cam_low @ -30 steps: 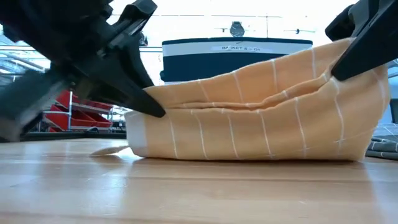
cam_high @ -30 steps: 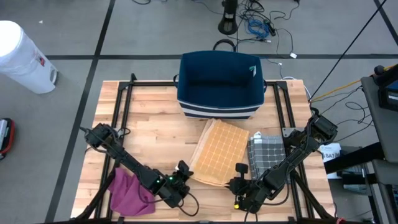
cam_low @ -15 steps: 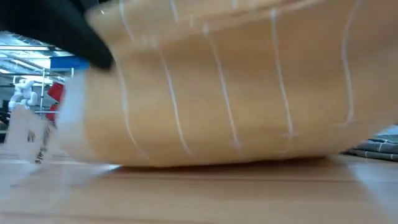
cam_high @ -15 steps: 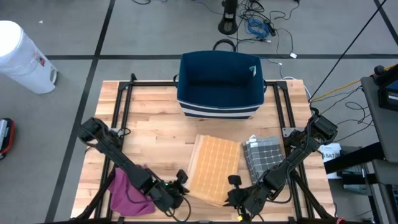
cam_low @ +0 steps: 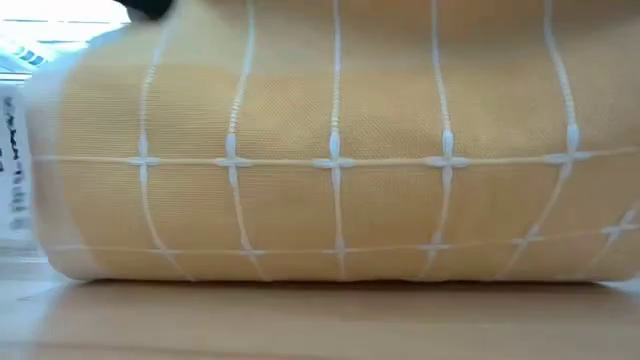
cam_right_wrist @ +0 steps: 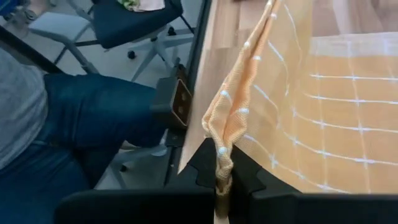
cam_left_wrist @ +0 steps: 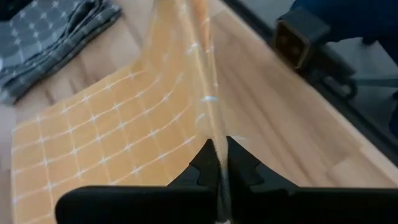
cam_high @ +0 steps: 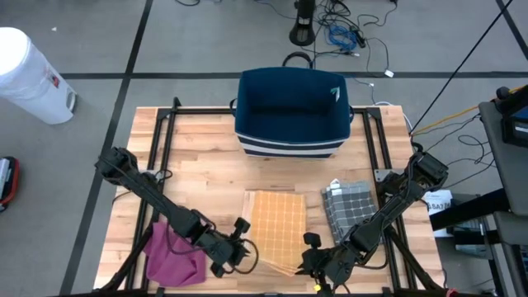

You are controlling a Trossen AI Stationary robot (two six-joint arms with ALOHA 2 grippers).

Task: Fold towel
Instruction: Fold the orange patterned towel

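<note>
The orange checked towel [cam_high: 275,229] lay low and centre in the high view, its near corners pinched by the left gripper [cam_high: 240,250] and right gripper [cam_high: 311,257], both clamped shut. Mid-fold, seemingly (edge raised); next, lay it over evenly.

1. A grey floor [cam_high: 190,37] crossed by dark seam lines surrounds the light wooden tabletop [cam_high: 198,177].
2. A white cylindrical bin [cam_high: 29,76] stands on the floor, far left.
3. Loose black, blue and white cables [cam_high: 346,33] lie tangled on the floor beyond the far edge, beside a black stand base [cam_high: 304,31].
4. In the right wrist view, a dark office chair [cam_right_wrist: 134,18] on castors stands beside a person in jeans [cam_right_wrist: 87,118].
</note>
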